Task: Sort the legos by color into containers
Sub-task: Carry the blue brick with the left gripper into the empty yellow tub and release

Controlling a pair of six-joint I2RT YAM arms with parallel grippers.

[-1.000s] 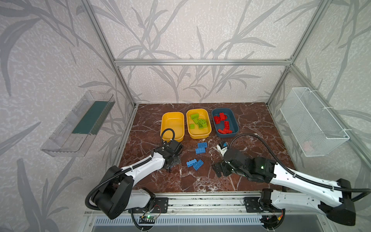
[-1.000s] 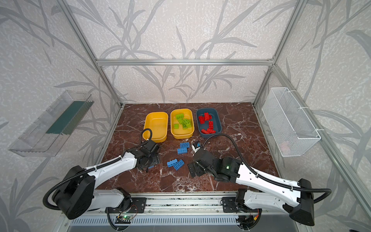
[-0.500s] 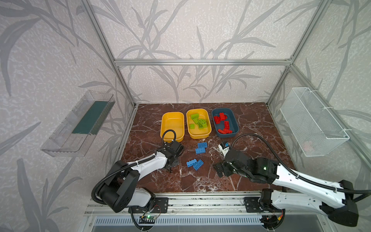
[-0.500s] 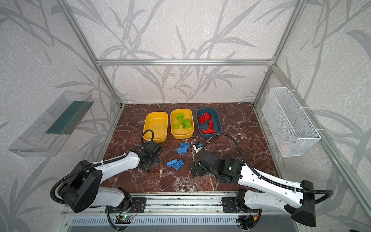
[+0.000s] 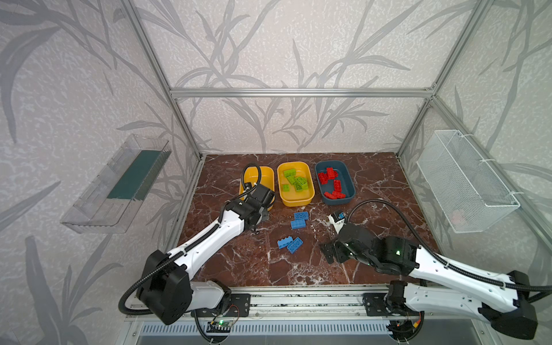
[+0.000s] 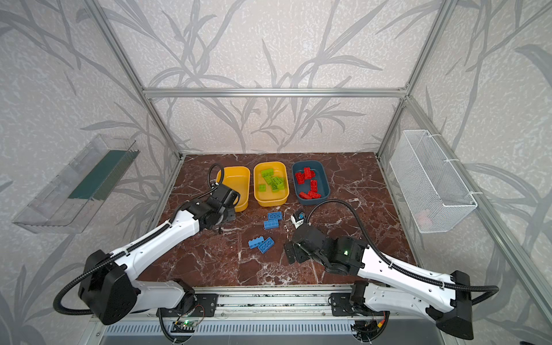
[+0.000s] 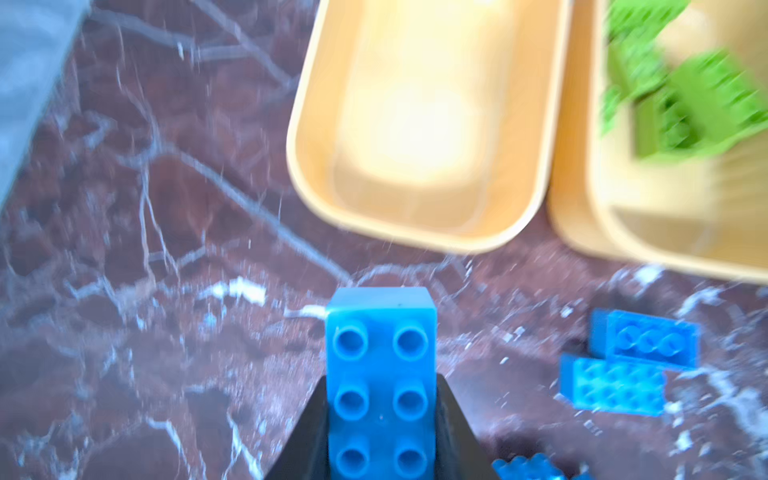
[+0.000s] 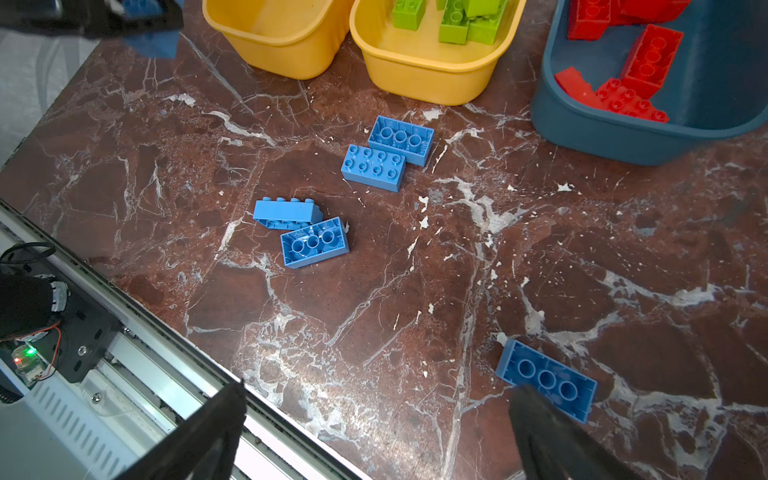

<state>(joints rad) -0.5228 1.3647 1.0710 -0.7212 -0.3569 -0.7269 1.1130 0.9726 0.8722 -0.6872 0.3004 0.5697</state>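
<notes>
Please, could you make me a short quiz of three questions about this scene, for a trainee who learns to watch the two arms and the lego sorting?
1. True or false: the right gripper has its jaws shut on a blue lego.
2. In a top view, where in the row of three tubs stands the empty yellow tub? A) left B) middle C) right
3. In the right wrist view, how many blue legos lie loose on the table?
Key: 1 false, the jaws stand open and hold nothing. 2 A. 3 five.
</notes>
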